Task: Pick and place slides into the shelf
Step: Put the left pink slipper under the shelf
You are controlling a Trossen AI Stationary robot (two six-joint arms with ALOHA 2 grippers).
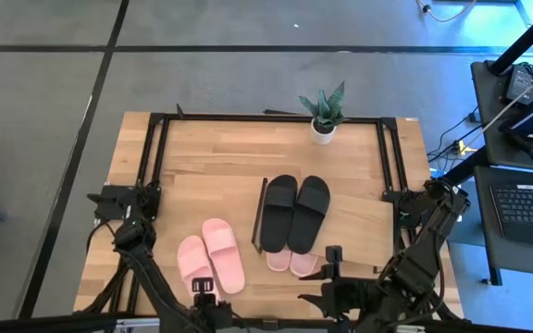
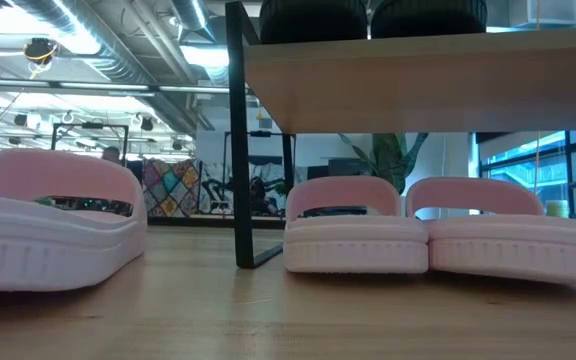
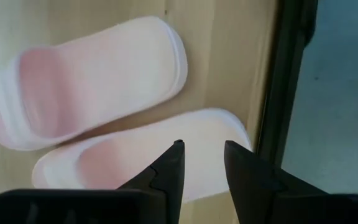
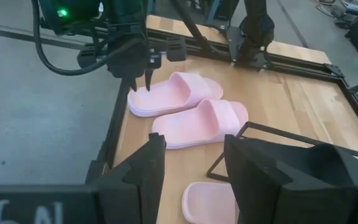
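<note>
Now your left gripper [image 3: 202, 155] hovers with jaws partly open and empty over the loose pink slides [image 1: 211, 257] near the desk's [image 1: 220, 148] front-left edge. The black pair [image 1: 296, 211] lies atop the shelf [image 1: 359, 222], the other pink pair [image 1: 291, 262] beneath. Your right gripper [image 4: 194, 158] waits open, empty.

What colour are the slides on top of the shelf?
Black slides, clearest in the high view.

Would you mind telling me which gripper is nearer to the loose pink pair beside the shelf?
Left. The left gripper hangs open right over the loose pink pair; the right gripper waits open farther off, nearer the shelf.
</note>
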